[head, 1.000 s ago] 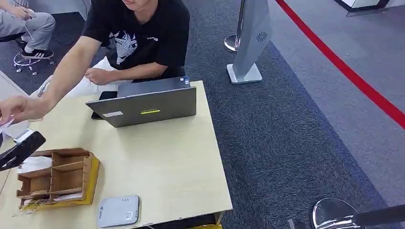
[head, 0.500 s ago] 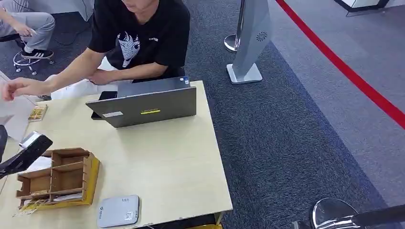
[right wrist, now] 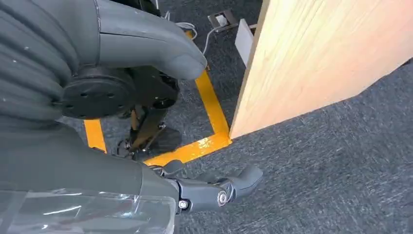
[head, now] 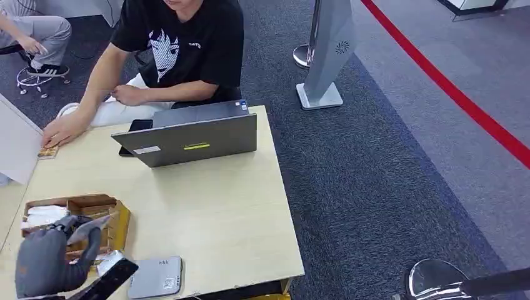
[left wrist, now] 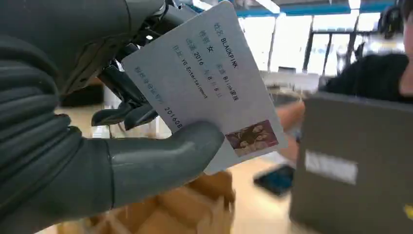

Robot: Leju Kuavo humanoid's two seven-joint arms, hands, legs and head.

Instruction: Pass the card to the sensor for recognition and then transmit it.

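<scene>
My left hand (head: 49, 261) hovers over the table's front left corner, just in front of the wooden organiser (head: 94, 206). It pinches a white card (left wrist: 209, 83), printed with text and a small photo, between the thumb (left wrist: 160, 158) and the darker fingers. The card's edge (head: 89, 226) pokes up from the hand. The grey-white sensor box (head: 155, 276) lies flat on the table to the right of that hand, close to the front edge. My right hand (right wrist: 102, 87) hangs beside the table's side panel (right wrist: 311, 58), fingers apart and holding nothing.
A person in a black shirt (head: 187, 47) sits behind an open grey laptop (head: 194, 139), one hand (head: 62, 131) resting on a small card (head: 47, 152) at the table's far left. A black phone (head: 134, 127) lies behind the laptop. A white board (head: 15, 147) leans at the left.
My left arm has swung from the table's left edge to the front left, over the organiser. The person's hand drew back and now rests on the small card at far left.
</scene>
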